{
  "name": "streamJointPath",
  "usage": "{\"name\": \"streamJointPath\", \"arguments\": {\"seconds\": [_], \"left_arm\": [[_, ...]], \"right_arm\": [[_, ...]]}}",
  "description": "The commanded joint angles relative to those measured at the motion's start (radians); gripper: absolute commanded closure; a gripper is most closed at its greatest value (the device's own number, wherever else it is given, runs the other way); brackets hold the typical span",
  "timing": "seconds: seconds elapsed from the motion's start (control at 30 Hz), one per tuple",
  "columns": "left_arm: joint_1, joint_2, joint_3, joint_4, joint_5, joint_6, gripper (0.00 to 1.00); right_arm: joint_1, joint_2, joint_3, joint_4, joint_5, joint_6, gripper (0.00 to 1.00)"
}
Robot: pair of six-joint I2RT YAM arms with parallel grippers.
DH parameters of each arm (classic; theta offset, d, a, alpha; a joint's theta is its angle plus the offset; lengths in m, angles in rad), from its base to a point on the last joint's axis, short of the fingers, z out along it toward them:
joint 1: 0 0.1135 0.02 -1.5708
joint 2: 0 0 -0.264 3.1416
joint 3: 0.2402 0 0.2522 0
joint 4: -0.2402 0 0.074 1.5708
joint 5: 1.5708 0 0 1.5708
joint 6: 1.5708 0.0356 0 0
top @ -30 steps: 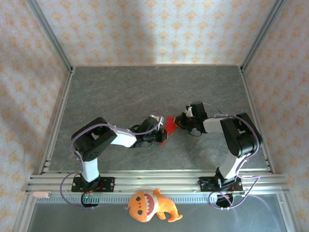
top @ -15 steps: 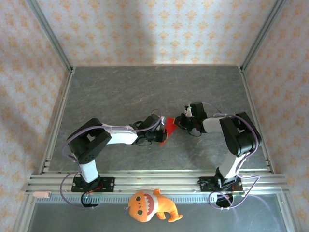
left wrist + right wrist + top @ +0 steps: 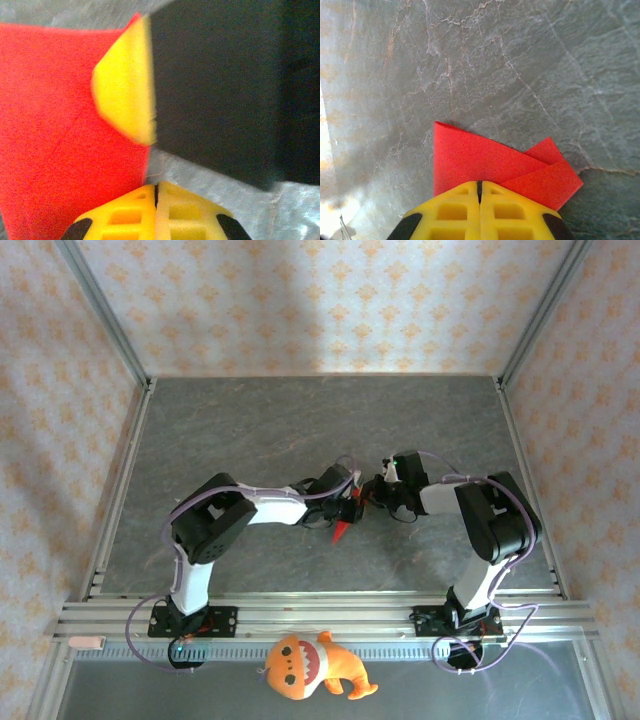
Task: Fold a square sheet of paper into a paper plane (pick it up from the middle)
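Observation:
The bright red paper (image 3: pixel 341 528) lies mid-table as a creased, pointed shape with overlapping flaps (image 3: pixel 485 160). My right gripper (image 3: pixel 371 496) is shut, and its tips (image 3: pixel 480 184) rest on the paper's near edge. My left gripper (image 3: pixel 347 503) is also shut (image 3: pixel 156 192), low over the table, with its left finger overlapping the paper (image 3: pixel 60 150). In the left wrist view a yellow fingertip (image 3: pixel 125 100) of the right gripper sits on the paper, close ahead. Both grippers nearly touch. Part of the paper is hidden under them.
The grey stone-patterned table (image 3: pixel 300 430) is boxed in by aluminium posts and patterned walls. An orange plush toy (image 3: pixel 310 665) lies on the front rail, below the arm bases. Open tabletop stretches behind and to both sides of the grippers.
My left arm reached further right, bringing its gripper over the paper toward the right gripper. The visible red patch shrank to a narrow point. The right gripper stayed put.

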Motion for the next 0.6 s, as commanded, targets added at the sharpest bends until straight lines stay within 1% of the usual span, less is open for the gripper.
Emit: {"name": "streamJointPath", "arguments": {"seconds": [0.0, 0.2, 0.23, 0.37, 0.43, 0.57], "left_arm": [[-0.006, -0.011, -0.05, -0.052, 0.009, 0.016, 1.0], [-0.022, -0.058, -0.121, -0.078, 0.003, 0.005, 1.0], [-0.028, -0.094, -0.133, -0.083, 0.001, 0.007, 1.0], [-0.043, -0.131, -0.192, -0.096, -0.01, 0.01, 1.0], [-0.044, -0.152, -0.239, -0.071, -0.002, 0.005, 1.0], [-0.046, -0.216, -0.329, 0.0, 0.031, -0.051, 1.0]], "right_arm": [[-0.003, 0.058, -0.046, -0.104, 0.13, -0.04, 1.0], [-0.004, 0.078, -0.04, -0.112, 0.136, -0.052, 1.0], [-0.004, 0.079, -0.038, -0.112, 0.137, -0.054, 1.0], [-0.006, 0.085, -0.025, -0.121, 0.134, -0.063, 1.0], [-0.005, 0.089, -0.019, -0.124, 0.131, -0.066, 1.0], [-0.005, 0.088, -0.009, -0.127, 0.118, -0.073, 1.0]]}}
